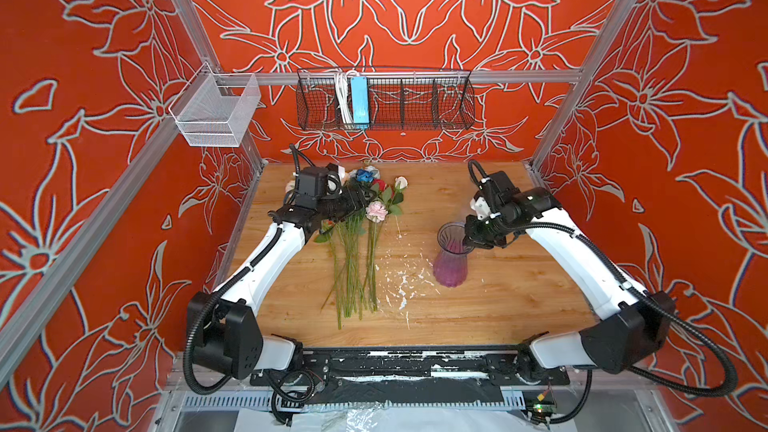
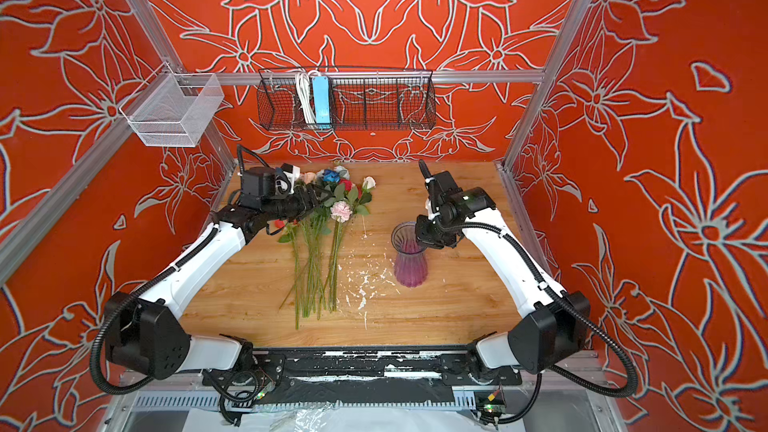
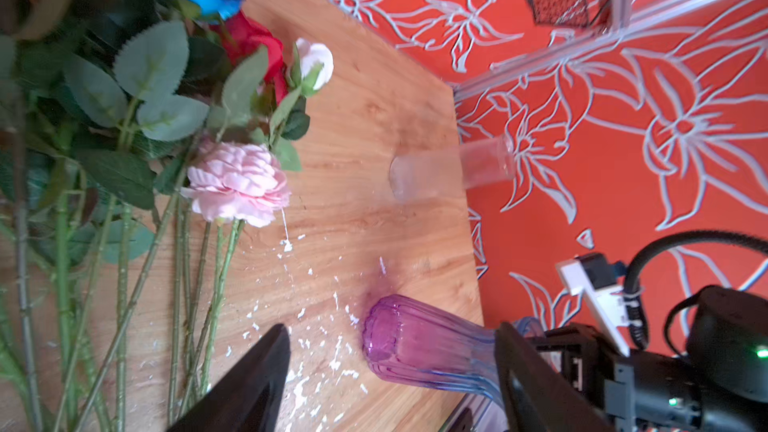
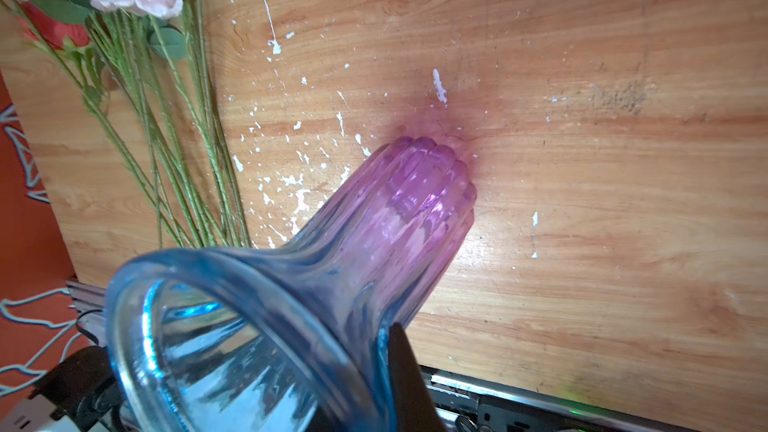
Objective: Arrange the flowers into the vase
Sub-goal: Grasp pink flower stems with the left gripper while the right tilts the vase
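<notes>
Several flowers (image 1: 376, 210) lie loose; left gripper (image 1: 360, 200), wide above them, should isolate one stem; right gripper (image 1: 471, 238) pinches the vase (image 1: 451, 270) rim.

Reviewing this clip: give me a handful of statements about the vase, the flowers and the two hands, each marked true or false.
1. The vase stands upright on the table. True.
2. One flower is in the vase. False: the vase is empty, and the flowers all lie on the table.
3. The right hand is closed on the vase's rim. True.
4. The left hand is clamped on a stem. False: its jaws stand open above the flowers with nothing between them.
5. The pink bloom lies on the vase side of the bunch. True.
</notes>
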